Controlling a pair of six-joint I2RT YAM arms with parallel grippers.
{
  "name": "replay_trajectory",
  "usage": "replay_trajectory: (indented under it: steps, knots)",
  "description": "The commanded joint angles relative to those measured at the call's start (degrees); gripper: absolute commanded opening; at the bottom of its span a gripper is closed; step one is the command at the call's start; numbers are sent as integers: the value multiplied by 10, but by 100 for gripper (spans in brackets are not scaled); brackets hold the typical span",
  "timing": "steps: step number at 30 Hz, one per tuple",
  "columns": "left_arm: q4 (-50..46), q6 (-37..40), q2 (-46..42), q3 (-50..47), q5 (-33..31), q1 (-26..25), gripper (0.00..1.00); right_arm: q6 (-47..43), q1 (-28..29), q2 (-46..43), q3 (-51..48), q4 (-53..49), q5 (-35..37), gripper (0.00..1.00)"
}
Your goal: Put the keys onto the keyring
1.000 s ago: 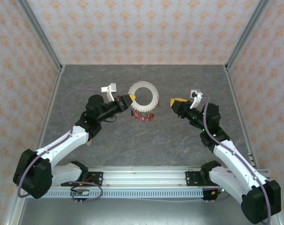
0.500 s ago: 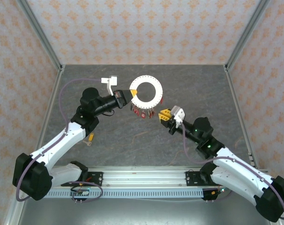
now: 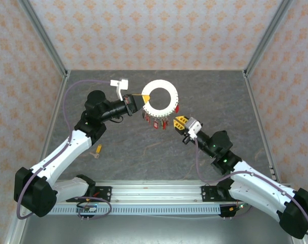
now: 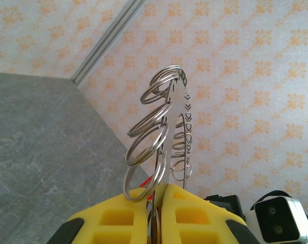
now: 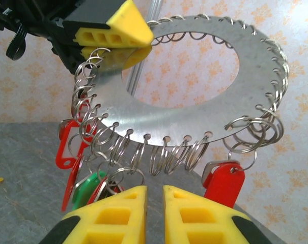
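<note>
The left gripper (image 3: 142, 97) clamps the keyring (image 5: 194, 109) mid-air at its nine o'clock rim. It's a stiff, thin, slippery plate, so an edge pinch suits. The keys (image 5: 224, 183) dangle at six, light and swingy. The right gripper (image 5: 155, 203) sits at five, nearly pressed together. Pinching anything? No.

Silver keyring (image 5: 194, 117), red and green keys (image 5: 225, 183), yellow fingers (image 5: 113, 216)

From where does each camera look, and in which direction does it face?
Top external: above, behind the bases, looking down on the table; the left arm and right arm show.
Left wrist: looks along the left gripper, clamped on the keyring edge, toward the wall.
Right wrist: looks past the right gripper at the keyring's face and hanging keys.
Shared: both wrist views see the keyring.
</note>
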Motion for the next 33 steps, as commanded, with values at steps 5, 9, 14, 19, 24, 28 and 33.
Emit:
replay_trajectory:
  steps: [5, 9, 14, 19, 24, 28, 33]
  knots:
    - [6, 18, -12, 29, 23, 4, 0, 5, 3, 7, 9, 29, -39, 14]
    - [-6, 26, -11, 34, 32, 5, 0, 6, 3, 12, 8, 37, -36, 14]
    - [-17, 34, -14, 38, 38, 4, 0, -3, 3, 15, 12, 26, -39, 14]
    - [-20, 35, -15, 40, 39, 4, 0, -3, 3, 18, 13, 21, -44, 14]
    - [-23, 38, -15, 42, 45, 4, 0, -1, 3, 17, 10, 26, -38, 14]
    - [-29, 43, -15, 44, 48, 5, 0, -3, 3, 18, 10, 29, -34, 15]
    - [-31, 44, -18, 43, 50, 4, 0, -4, 3, 18, 10, 27, -33, 15]
